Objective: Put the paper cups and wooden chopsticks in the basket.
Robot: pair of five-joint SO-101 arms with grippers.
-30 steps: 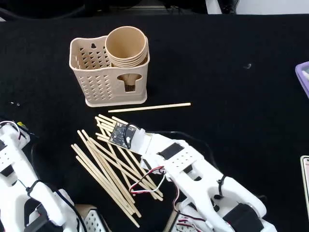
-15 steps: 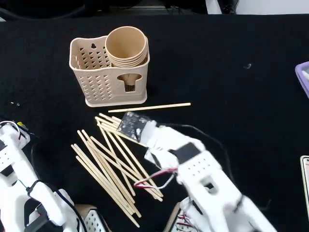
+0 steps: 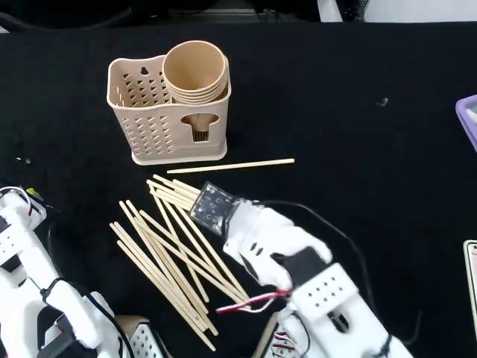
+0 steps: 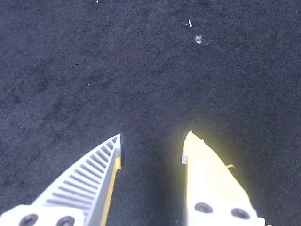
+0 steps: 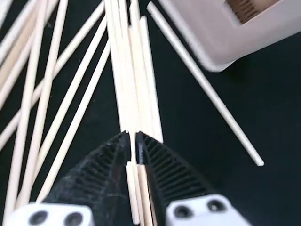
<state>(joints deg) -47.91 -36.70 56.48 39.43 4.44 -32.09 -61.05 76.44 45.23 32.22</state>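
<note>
- Currently the basket stands upright on the black bench, at its far left part.
- Cups: nested in one stack, seated in the basket's right compartment. The top rim stands above the basket wall.
- Chopsticks: a loose, crossed heap lies flat on the bench, near the front of the basket and not touching it.
- Stray stick: lies alone on the bench between the basket and the heap, just in front of the basket base.
- Right tool: is raised above the heap's end nearest the basket. Its fingers are drawn together to a narrow slit and hold nothing.
- The sticks below the right tool lie in the heap.
- Left tool: fingers apart, nothing between them, over bare bench.
- The left arm sits at the near left corner, well apart from the heap.
</note>
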